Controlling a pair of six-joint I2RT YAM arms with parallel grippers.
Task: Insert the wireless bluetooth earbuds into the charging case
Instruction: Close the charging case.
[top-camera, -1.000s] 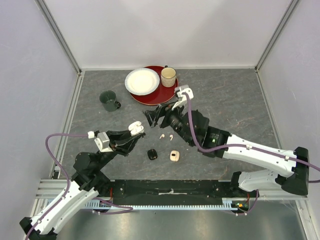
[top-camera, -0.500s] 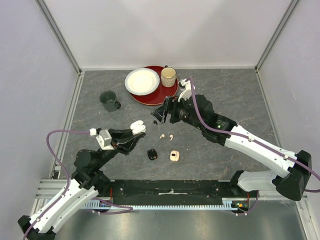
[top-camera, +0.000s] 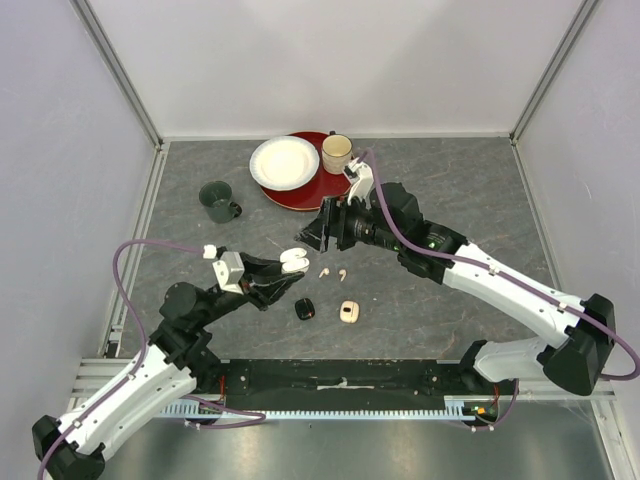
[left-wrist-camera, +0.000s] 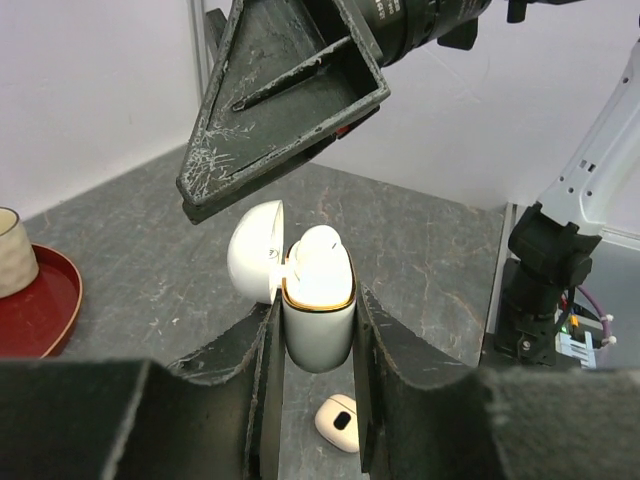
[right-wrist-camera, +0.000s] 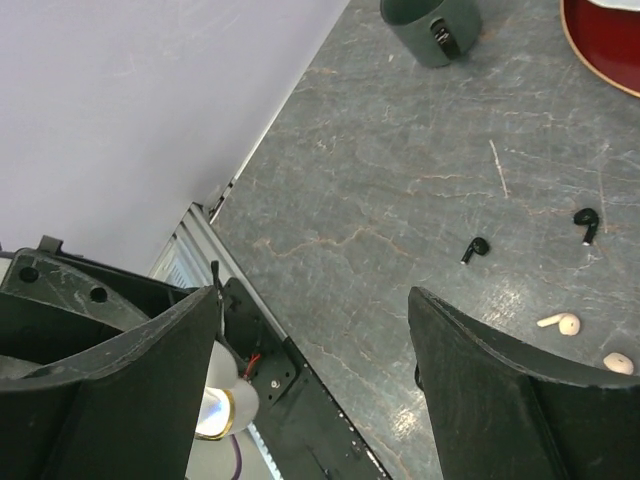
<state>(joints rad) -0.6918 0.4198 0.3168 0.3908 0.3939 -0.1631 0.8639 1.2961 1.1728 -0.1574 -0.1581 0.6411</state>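
Left wrist view: left gripper (left-wrist-camera: 316, 297) pinches a white glossy pebble-shaped charging case (left-wrist-camera: 318, 340) by its sides, raised off the table. Its lid is flipped open and a white earbud (left-wrist-camera: 320, 250) sits inside. Right gripper (right-wrist-camera: 315, 295) is spread wide, just above the case. On the grey marbled tabletop (top-camera: 450, 200), two pinkish-beige stemmed earbuds (top-camera: 325, 271) lie near a black rounded case (top-camera: 305, 309) and a beige rounded case (top-camera: 348, 313). Two black earbuds (right-wrist-camera: 475, 248) lie nearby.

Even, soft light leaves only faint shadows, yet the white case (left-wrist-camera: 318, 325) between my fingers (left-wrist-camera: 410, 400) glares, overexposed.
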